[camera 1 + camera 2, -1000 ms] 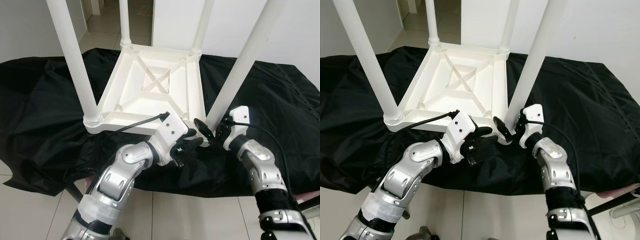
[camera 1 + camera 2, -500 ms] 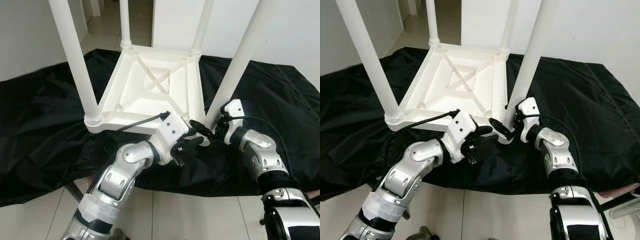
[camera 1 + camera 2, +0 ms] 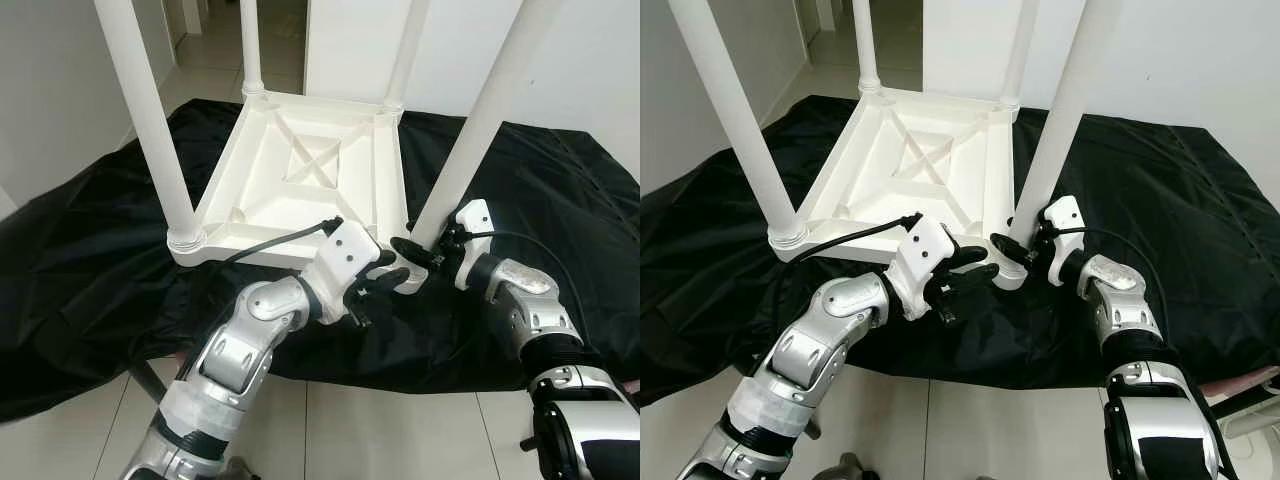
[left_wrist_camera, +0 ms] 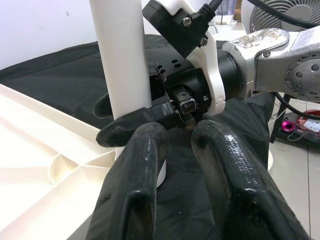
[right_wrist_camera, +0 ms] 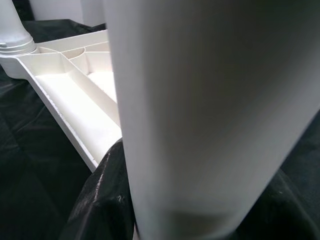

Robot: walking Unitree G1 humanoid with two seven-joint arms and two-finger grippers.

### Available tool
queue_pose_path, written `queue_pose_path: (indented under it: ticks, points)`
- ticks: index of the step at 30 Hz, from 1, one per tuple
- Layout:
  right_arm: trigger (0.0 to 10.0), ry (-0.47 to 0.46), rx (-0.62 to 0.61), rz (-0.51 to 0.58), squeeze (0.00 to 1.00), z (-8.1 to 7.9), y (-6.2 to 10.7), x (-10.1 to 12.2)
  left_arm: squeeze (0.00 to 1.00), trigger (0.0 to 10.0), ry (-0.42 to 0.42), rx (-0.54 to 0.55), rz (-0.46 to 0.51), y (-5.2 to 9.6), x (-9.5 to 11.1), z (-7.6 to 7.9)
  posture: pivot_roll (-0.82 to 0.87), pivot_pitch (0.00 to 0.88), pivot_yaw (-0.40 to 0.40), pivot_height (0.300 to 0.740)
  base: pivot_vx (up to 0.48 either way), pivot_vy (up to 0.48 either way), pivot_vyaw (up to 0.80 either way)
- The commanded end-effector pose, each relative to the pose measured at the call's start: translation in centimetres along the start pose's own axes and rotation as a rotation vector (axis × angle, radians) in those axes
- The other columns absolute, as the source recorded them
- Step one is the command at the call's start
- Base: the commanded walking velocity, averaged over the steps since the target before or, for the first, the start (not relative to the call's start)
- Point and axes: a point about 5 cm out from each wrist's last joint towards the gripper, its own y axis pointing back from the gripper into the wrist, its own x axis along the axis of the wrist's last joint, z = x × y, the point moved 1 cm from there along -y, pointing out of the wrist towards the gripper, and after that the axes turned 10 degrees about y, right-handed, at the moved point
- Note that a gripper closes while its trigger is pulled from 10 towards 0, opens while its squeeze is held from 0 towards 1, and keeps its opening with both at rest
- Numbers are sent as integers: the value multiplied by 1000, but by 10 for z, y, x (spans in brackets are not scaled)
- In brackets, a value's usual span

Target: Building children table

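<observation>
The white children's table (image 3: 300,160) lies upside down on a black cloth (image 3: 90,230), with its legs pointing up. My right gripper (image 3: 420,250) is shut around the foot of the near right leg (image 3: 480,120), where it meets the table's corner. In the left wrist view one black right finger (image 4: 125,127) wraps across the front of that leg (image 4: 120,55). My left gripper (image 3: 385,277) hovers just in front of the same corner, open, with nothing between its fingers (image 4: 135,175). It points at the right wrist.
The near left leg (image 3: 150,120) and two far legs stand tall around the frame. Light tile floor (image 3: 350,430) runs along the cloth's near edge. White walls and a doorway lie behind. A fan (image 4: 280,20) stands off to the right.
The right wrist has drawn in closer to the leg's foot and its forearm has swung lower to the right. The left gripper stays by the corner, its fingers a little wider apart.
</observation>
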Motion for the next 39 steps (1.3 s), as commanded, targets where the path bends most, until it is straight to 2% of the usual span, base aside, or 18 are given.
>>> queue_pose_path:
  ticks: [1,6,7,13,15,16,17,19,20,21,22,23,24,25,26,27,29,39]
  points:
    - [10000,-40,-21,-19,0,-3,0,-6,0,10000,2,40,0,1,-3,-2,11,0,-8,740,0,0,0]
    - [10000,-76,-68,-24,0,-3,-4,-6,0,10000,0,43,-5,2,-4,-2,13,0,-16,740,0,0,0]
    - [10000,-88,-156,-42,0,-3,-9,-7,0,10000,-4,51,-7,3,-4,-5,13,0,-17,740,0,0,0]
    - [10000,-102,-324,-50,0,-12,-18,-4,0,10000,-9,67,-7,5,-3,-9,8,0,-25,740,0,0,0]
    - [10000,-141,-426,-19,0,-24,-23,2,0,10000,-10,77,-10,7,-4,-11,5,0,-24,740,0,0,0]
    - [10000,-141,-426,-19,0,-24,-23,2,0,10000,-10,77,-10,7,-4,-11,5,0,-24,740,0,0,0]
    - [10000,-161,-501,-22,0,-29,-25,4,0,10000,-7,83,-11,7,-5,-12,5,0,-24,740,0,0,0]
    - [10000,-161,-501,-22,0,-29,-25,4,0,10000,-7,83,-11,7,-5,-12,5,0,-24,740,0,0,0]
    - [10000,-169,-564,-32,0,-31,-24,5,0,10000,-5,87,-11,8,-5,-12,5,0,-23,740,0,0,0]
    - [10000,-169,-564,-32,0,-31,-24,5,0,10000,-5,87,-11,8,-5,-12,5,0,-23,740,0,0,0]
    - [10000,-170,-686,-64,0,-34,-21,4,0,10000,-2,90,-11,9,-5,-12,3,0,-20,740,0,0,0]
    - [10000,-170,-686,-64,0,-34,-21,4,0,10000,-2,90,-11,9,-5,-12,3,0,-20,740,0,0,0]
    - [10000,-164,-810,-104,0,-36,-16,3,0,10000,-1,92,-11,9,-5,-13,3,0,-19,740,0,0,0]
    - [10000,-164,-810,-104,0,-36,-16,3,0,10000,-1,92,-11,9,-5,-13,3,0,-19,740,0,0,0]
    - [10000,-170,-936,-129,0,-37,-10,4,0,10000,-2,94,-10,9,-5,-14,1,0,-19,740,0,0,0]
    - [10000,-170,-936,-129,0,-37,-10,4,0,10000,-2,94,-10,9,-5,-14,1,0,-19,740,0,0,0]
    - [10000,-208,-1080,-153,0,-41,-3,6,0,10000,-2,95,-8,8,-4,-15,-7,0,-16,740,0,0,0]
    - [10000,-180,-1064,-164,0,-49,-2,16,0,10000,-6,80,-4,4,-3,-15,-27,0,-12,740,0,0,0]
